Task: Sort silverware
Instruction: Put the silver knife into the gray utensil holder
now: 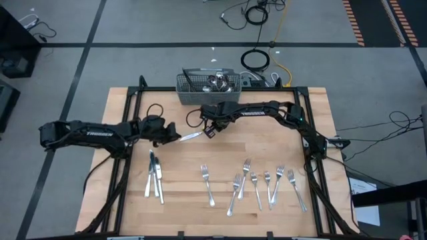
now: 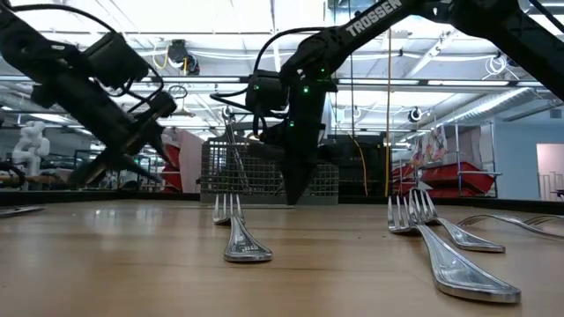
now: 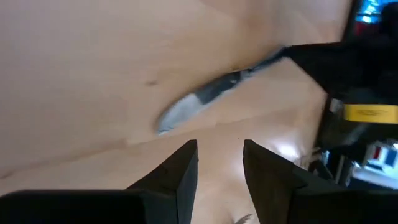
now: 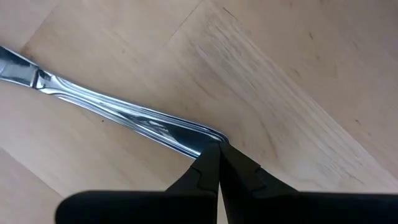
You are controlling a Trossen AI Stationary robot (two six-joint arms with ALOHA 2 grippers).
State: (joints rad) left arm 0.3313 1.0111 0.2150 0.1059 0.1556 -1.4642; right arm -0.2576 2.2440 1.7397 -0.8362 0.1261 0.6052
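Meanwhile, right gripper (image 4: 217, 152) fingers pinch the knife (image 4: 118, 115) handle's end — left gripper (image 3: 221, 163) fingers apart, holding nothing.

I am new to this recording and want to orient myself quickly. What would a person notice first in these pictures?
First, the table knife at the middle of the table: the right gripper pinches its handle end, while the left gripper is at its blade tip with fingers apart. Next, a row of forks lies along the near edge, with a few knives to their left. A wire basket with more cutlery stands at the far edge.
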